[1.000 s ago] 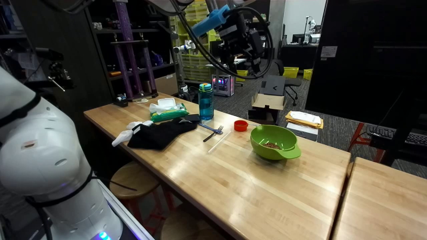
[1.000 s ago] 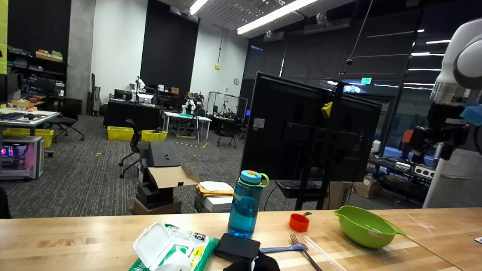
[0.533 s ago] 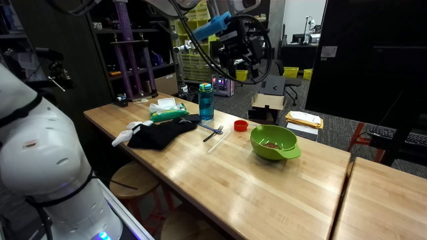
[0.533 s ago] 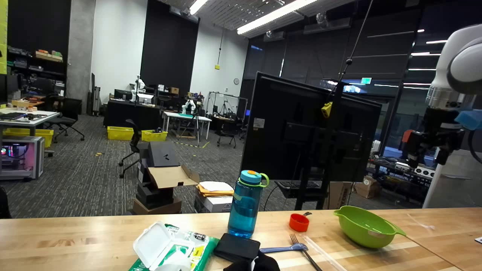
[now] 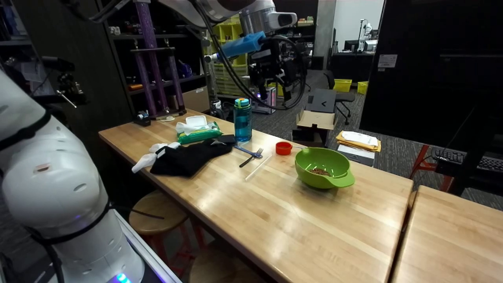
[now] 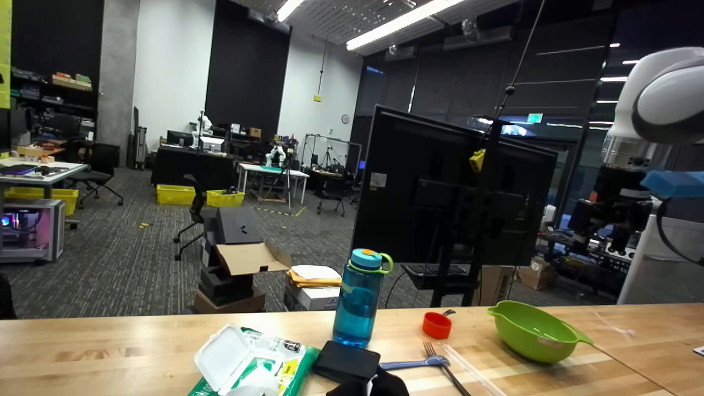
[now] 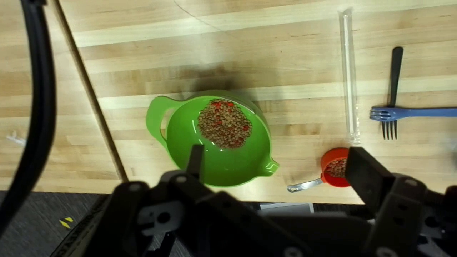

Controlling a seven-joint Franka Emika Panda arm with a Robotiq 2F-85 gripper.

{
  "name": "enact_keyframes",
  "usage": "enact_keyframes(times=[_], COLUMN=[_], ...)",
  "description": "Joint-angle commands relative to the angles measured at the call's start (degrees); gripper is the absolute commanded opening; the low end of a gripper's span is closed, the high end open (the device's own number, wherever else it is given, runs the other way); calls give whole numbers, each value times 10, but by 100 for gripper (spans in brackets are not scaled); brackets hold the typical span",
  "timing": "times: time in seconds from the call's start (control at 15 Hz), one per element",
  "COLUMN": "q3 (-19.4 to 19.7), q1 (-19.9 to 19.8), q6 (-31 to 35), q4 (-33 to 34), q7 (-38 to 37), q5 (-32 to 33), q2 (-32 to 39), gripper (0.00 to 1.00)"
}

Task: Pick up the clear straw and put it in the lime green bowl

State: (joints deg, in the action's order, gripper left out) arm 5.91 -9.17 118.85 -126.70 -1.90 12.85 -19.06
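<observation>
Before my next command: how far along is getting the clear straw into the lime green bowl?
Done: nothing yet; the clear straw lies on the table, outside the lime green bowl. In hand: nothing; the gripper hangs open, clear of the straw. Left: grasp the straw and release it in the bowl, where only small brown and red pieces show.

One lime green bowl (image 7: pixel 228 166). Near the bowl: one clear straw (image 7: pixel 349 75), one red measuring cup (image 6: pixel 435 328). Farther from the bowl: two forks (image 7: pixel 392 112), one teal water bottle (image 6: pixel 358 300), one wipes pack (image 5: pixel 199 135).
</observation>
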Motion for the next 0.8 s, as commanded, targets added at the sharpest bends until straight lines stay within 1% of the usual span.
enact_keyframes(times=[0.0, 0.13, 0.33, 0.73], q3=[-2, -1, 5, 0], q1=[14, 19, 24, 34], q6=[24, 43, 89, 171], q4=[-21, -34, -58, -95], q7=[-3, -1, 8, 15], q5=[-22, -34, -66, -107], q2=[-1, 4, 18, 56], gripper=[100, 100, 100, 100])
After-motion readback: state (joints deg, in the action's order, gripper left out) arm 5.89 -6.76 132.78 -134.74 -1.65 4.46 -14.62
